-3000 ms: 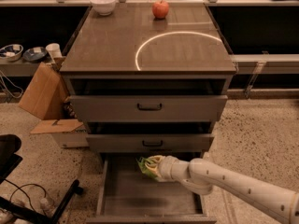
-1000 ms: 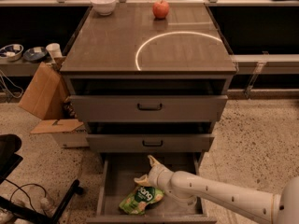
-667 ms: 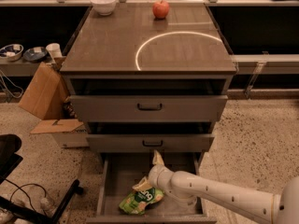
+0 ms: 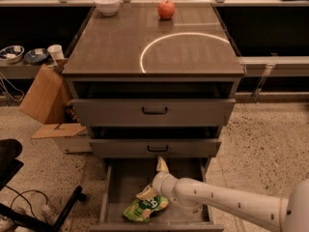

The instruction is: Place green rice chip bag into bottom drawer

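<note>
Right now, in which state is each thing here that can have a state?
bottom drawer: pulled open.
green rice chip bag: lying on the bottom drawer's floor, not gripped.
gripper: open, inside the bottom drawer, just above the bag.
middle drawer: looks shut.
top drawer: looks shut.
white bowl: upright on the cabinet top.

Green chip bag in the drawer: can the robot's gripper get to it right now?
Probably yes. The gripper is inside the open bottom drawer, close beside the green chip bag, with nothing between them.
</note>
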You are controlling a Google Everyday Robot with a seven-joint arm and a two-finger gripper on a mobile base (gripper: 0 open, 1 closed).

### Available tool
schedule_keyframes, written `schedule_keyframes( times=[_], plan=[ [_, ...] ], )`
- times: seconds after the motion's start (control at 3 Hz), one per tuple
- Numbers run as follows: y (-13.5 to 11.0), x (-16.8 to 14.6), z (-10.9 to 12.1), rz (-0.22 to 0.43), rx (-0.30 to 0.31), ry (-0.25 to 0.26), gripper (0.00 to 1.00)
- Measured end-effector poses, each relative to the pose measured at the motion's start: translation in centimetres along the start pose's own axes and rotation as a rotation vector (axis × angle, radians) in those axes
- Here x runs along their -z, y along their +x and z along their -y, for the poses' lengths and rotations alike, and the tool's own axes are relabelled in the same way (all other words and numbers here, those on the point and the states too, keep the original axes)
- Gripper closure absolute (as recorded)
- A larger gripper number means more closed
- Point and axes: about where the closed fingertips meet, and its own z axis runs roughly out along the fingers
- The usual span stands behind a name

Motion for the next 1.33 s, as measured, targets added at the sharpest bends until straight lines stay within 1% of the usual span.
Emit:
schedule_keyframes(
  times=[0.33, 0.67, 1.0, 1.33],
  plan=[
    [1.4, 3.0, -0.9, -0.093, 0.013, -0.017, 0.00],
    [2.8, 7.4, -3.3, -0.233, 0.054, -0.089, 0.00],
    [4.6, 14.1, -6.3, -0.372, 0.033, -0.187, 0.00],
    [6.5, 22.9, -7.2, -0.583, -0.044, -0.170, 0.00]
  ],
)
